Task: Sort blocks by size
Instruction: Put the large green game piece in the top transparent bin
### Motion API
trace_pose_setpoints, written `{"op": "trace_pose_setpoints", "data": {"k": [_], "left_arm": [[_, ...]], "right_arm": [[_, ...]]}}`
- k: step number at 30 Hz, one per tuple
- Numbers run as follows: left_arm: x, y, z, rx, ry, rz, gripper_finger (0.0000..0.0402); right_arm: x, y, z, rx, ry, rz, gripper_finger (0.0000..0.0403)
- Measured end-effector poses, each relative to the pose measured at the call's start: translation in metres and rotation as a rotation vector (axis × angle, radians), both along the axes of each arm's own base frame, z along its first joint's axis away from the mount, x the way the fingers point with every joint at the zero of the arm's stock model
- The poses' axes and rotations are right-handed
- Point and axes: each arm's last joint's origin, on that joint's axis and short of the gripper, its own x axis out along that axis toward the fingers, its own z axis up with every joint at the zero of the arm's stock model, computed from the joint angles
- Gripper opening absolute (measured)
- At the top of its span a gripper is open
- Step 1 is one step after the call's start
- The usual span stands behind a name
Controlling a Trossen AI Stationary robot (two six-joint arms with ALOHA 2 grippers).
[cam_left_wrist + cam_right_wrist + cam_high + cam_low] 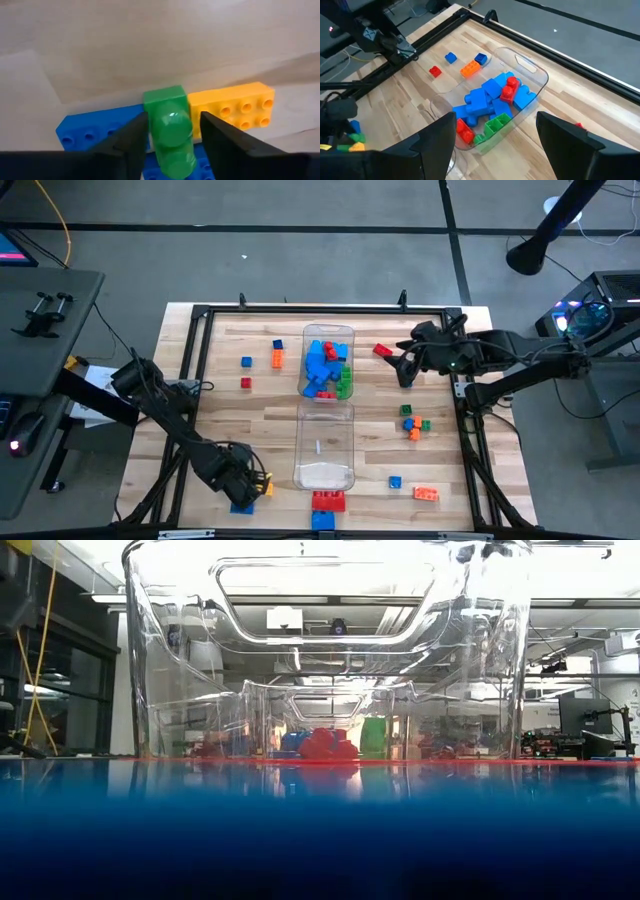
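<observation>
Working near the worktop's front-left corner, my left gripper (171, 131) has its fingers set narrowly on either side of a small green block (170, 131), which sits on a blue block (95, 131) beside a yellow block (235, 107); I can't confirm they're pressing yet. It looks light, rigid and slick, so I'd squeeze its flat sides. My right gripper (495, 137), fingers wide and empty, hangs near the back-right, overlooking the bin (532, 67) of large blocks (487, 100).
</observation>
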Motion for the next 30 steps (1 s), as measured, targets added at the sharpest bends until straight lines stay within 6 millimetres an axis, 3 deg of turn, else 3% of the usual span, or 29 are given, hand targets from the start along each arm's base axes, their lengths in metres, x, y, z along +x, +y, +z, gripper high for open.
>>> {"op": "trace_pose_setpoints", "data": {"k": [6,20,26,30], "left_arm": [[0.002,-0.001,0.000,-0.014,-0.017,0.001,0.0123],[0.001,0.000,0.000,-0.002,-0.013,-0.060,0.0118],[0.003,0.007,0.003,0.042,-0.017,-0.100,0.0061],[0.003,0.026,0.009,0.156,-0.009,-0.104,0.0013]], "right_arm": [[0.004,0.000,-0.004,-0.005,0.031,0.001,0.0271],[0.004,0.000,-0.004,-0.007,0.032,0.000,0.0271],[0.004,0.000,-0.004,-0.009,0.031,-0.002,0.0271],[0.004,0.000,-0.004,-0.006,0.028,-0.004,0.0271]]}}
